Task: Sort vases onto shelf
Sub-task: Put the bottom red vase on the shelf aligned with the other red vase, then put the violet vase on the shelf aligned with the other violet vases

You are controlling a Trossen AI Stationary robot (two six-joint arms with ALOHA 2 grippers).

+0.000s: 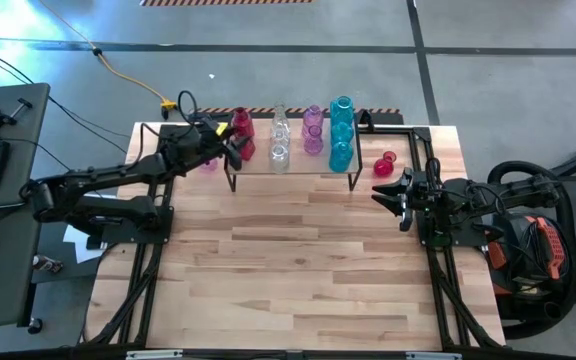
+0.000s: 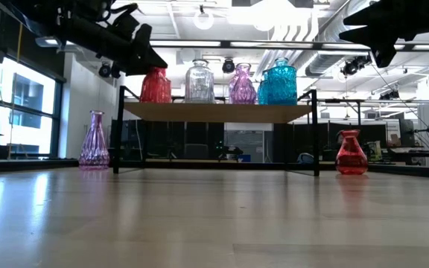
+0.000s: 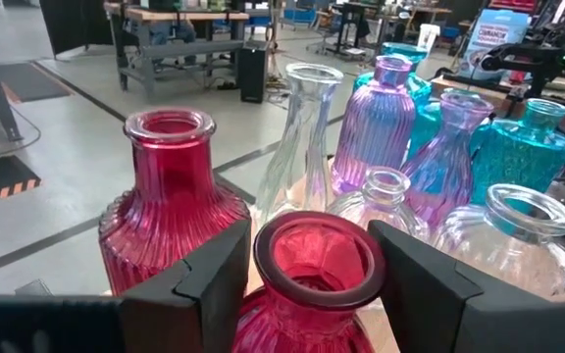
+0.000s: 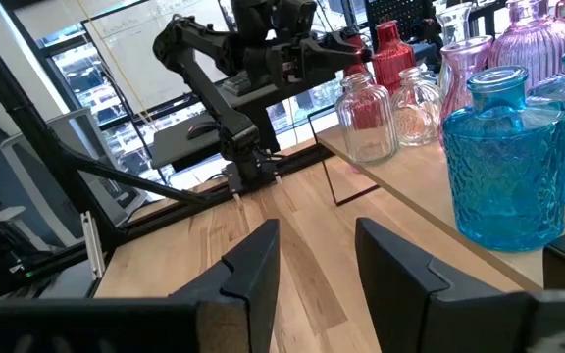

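Between the left tool's spread fingers stood a red vase on the shelf, its neck flanked but seemingly untouched, likely just set beside its red twin; clear, purple and teal vases ranked beyond; the right tool waited half-open and empty over the surface, near a stray red vase.

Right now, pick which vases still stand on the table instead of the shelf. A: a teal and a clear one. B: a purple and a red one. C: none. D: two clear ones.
B: in the low view a purple vase stands on the table beside one end of the shelf, and a red vase beside the other.
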